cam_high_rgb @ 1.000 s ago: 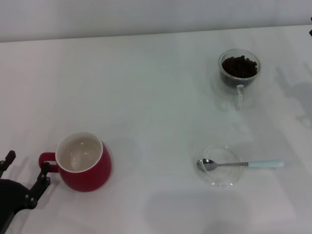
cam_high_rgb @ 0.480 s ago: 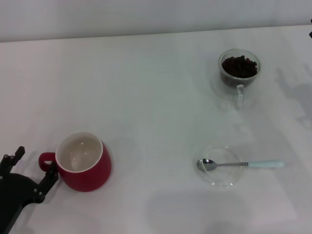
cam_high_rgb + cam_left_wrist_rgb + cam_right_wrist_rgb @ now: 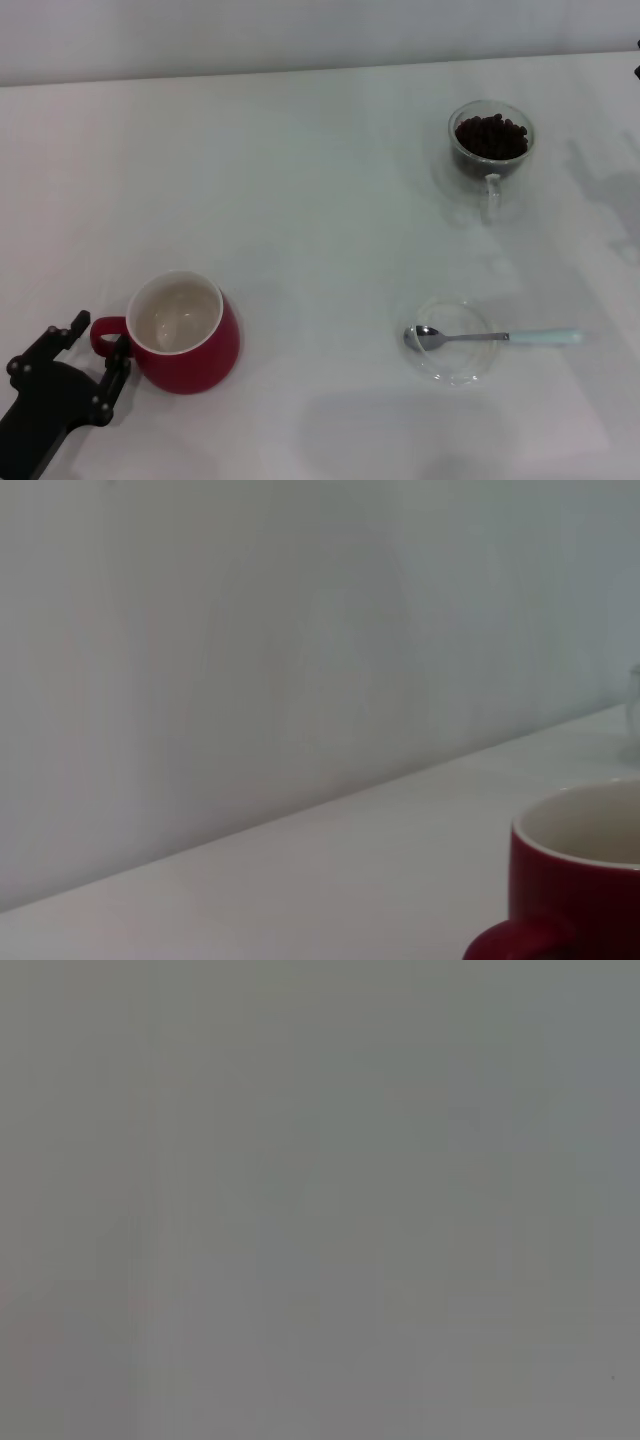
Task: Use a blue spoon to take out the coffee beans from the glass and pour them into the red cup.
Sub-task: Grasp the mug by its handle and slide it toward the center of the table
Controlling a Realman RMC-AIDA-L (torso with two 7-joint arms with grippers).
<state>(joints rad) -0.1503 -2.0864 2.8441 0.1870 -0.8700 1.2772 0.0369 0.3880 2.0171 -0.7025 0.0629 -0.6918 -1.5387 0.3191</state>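
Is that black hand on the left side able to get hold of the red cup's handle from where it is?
Probably yes. The left hand sits open right at the red cup, its fingers on either side of the cup's loop handle. Nothing lies between them; the spoon and glass are far off.

A deep red cup (image 3: pixel 188 345) with white inside, dark brown coffee beans (image 3: pixel 491 136), a pale-blue-handled spoon (image 3: pixel 495 337).

A clear glass saucer (image 3: pixel 455 342) lies on the white table (image 3: pixel 320 220).
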